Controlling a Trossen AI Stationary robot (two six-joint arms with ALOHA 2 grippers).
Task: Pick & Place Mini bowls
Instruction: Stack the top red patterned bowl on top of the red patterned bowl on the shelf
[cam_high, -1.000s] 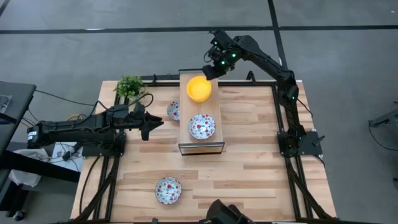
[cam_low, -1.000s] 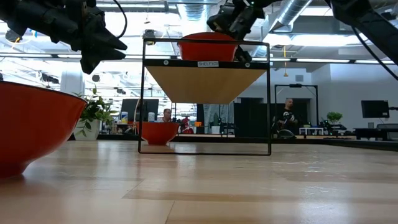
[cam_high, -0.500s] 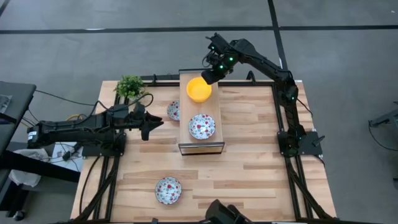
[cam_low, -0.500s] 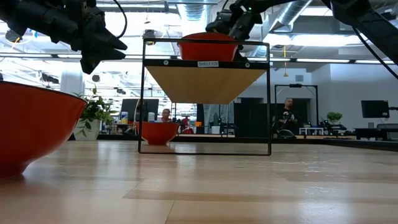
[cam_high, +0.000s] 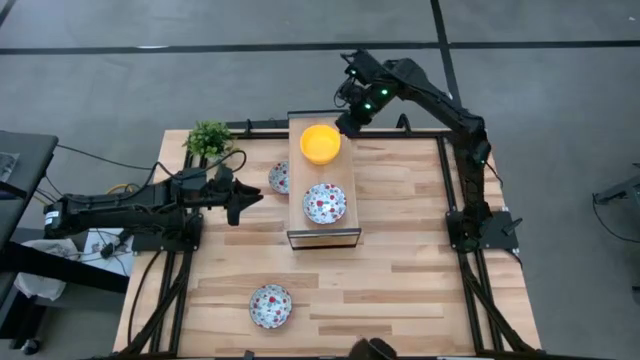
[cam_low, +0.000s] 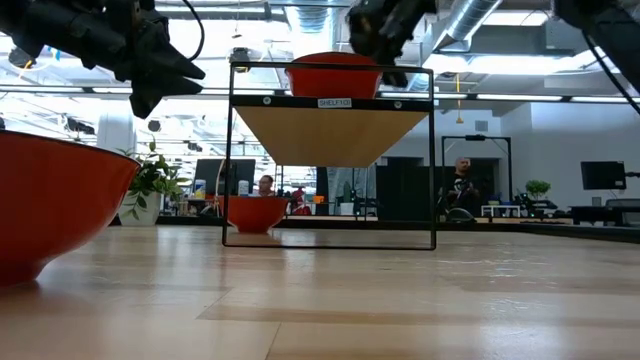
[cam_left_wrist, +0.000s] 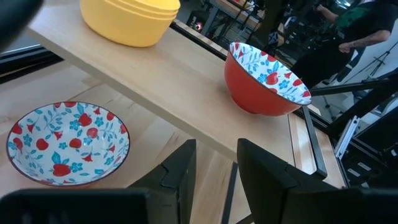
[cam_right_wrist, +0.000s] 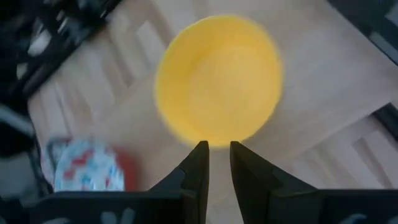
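A stack of yellow mini bowls (cam_high: 320, 143) sits on the far end of a raised wooden shelf (cam_high: 345, 235), also in the right wrist view (cam_right_wrist: 217, 93). A floral bowl (cam_high: 325, 203) stands on the shelf nearer to me. Another floral bowl (cam_high: 279, 178) rests on the table by the shelf's left side, and a third (cam_high: 271, 306) stands near the near edge. My right gripper (cam_high: 347, 125) hovers above the yellow stack's far-right rim, fingers slightly apart and touching nothing. My left gripper (cam_high: 246, 203) waits open, left of the shelf.
A small green potted plant (cam_high: 208, 138) stands at the table's far-left corner. The shelf's black wire frame (cam_low: 433, 160) rises from the table. Bare wood lies right of the shelf and across the near half. People (cam_low: 462, 190) show in the room behind.
My right gripper has risen and drawn slightly toward the table's right edge, away from the yellow stack's rim. The yellow bowls stay where they were on the shelf.
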